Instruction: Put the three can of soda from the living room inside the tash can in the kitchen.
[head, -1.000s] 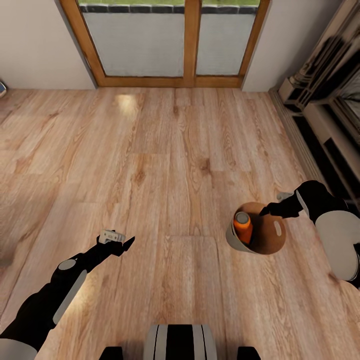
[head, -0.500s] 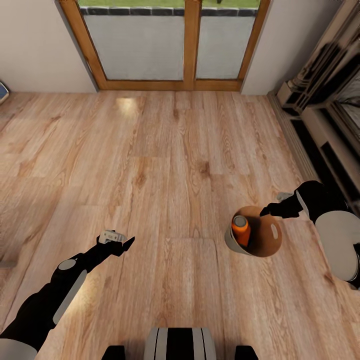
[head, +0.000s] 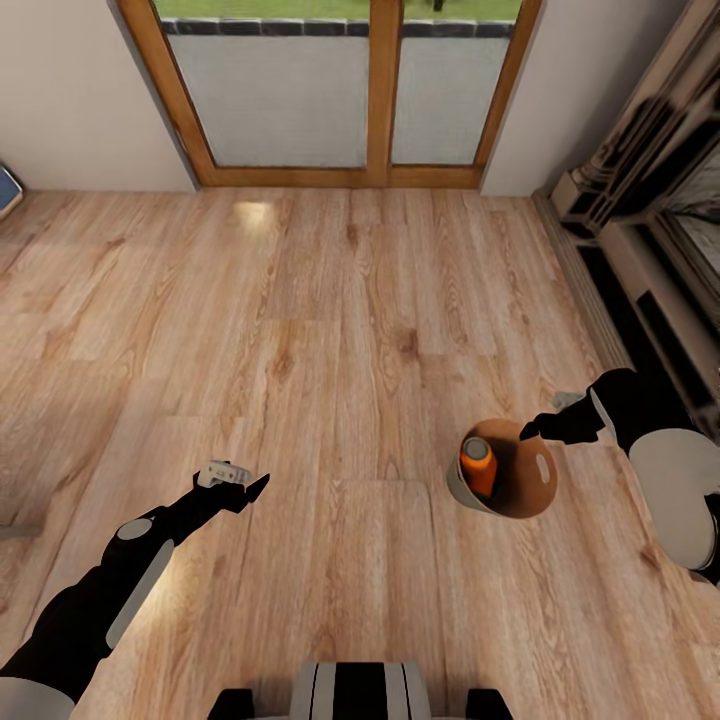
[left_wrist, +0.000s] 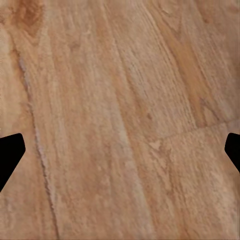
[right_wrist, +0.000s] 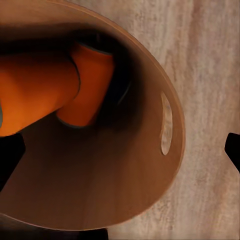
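The floor of wood planks runs to the glass doors on the far wall, with the fireplace along the right. This is the living room, so the kitchen lies elsewhere.

The bin stands on the floor at the right, near the robot, upright, so its brown inside faces up toward the head camera. The right gripper sits at its far rim and does not carry it; its jaws are open, as the tips in the right wrist view stand wide at the picture's edges. At least two cans lie inside, orange, leaning on the wall of the bin; the head view shows one can with its grey top up. A third I cannot make out.

The left gripper hangs over bare floor at the near left, jaws wide apart and holding nothing.

By my reading, the step in hand is the drawing away: cans in the bin, bin left on the floor. The next move calls for drawing further away from the bin, which stays standing on the floor.
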